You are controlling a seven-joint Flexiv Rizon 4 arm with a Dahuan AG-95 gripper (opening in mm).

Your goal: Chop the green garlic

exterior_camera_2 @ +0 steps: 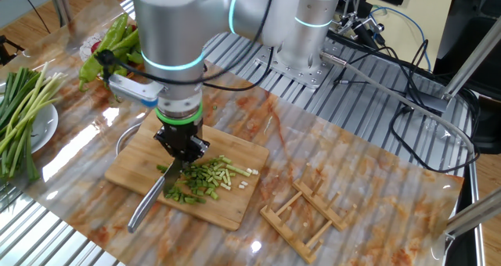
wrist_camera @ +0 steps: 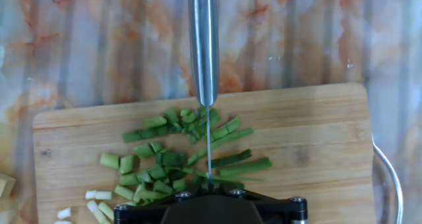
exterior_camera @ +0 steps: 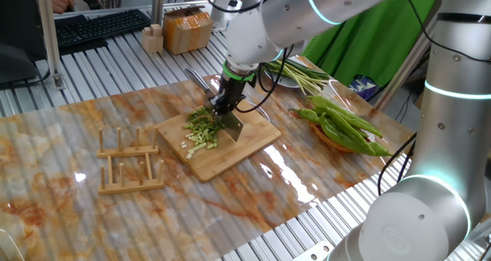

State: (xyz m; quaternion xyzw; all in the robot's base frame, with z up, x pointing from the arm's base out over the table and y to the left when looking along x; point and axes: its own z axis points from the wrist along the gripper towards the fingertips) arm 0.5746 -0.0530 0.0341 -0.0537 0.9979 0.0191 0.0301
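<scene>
Mostly the garlic (wrist_camera: pixel 173 159) is already in short bits, heaped on the board (wrist_camera: pixel 316 128) with a few longer dark-green lengths (wrist_camera: pixel 241 165) lying to one side of the blade in the hand view. A handful of pale bits (exterior_camera_2: pixel 244 177) have strayed toward the board's edge. The gripper (exterior_camera_2: pixel 182 147) points straight down with its fingers drawn together, clamped on the knife (exterior_camera_2: pixel 149 199), whose metal handle sticks out level over the board's edge while the blade (exterior_camera: pixel 233 127) stands edge-down in the pile.

By the look of it, the garlic is very light and soft: thin, hollow stalks that yield to a blade without much push. Cut bits probably roll and scatter easily, and moist ones may cling to the steel. Stalks this slim would bend if pinched, so they are better handled through the knife than by the fingers; nothing here needs grasping directly. The longer lengths likely shift sideways under a cut, since nothing holds them. They seem the part left to chop, and a straight downward press suits them best.
</scene>
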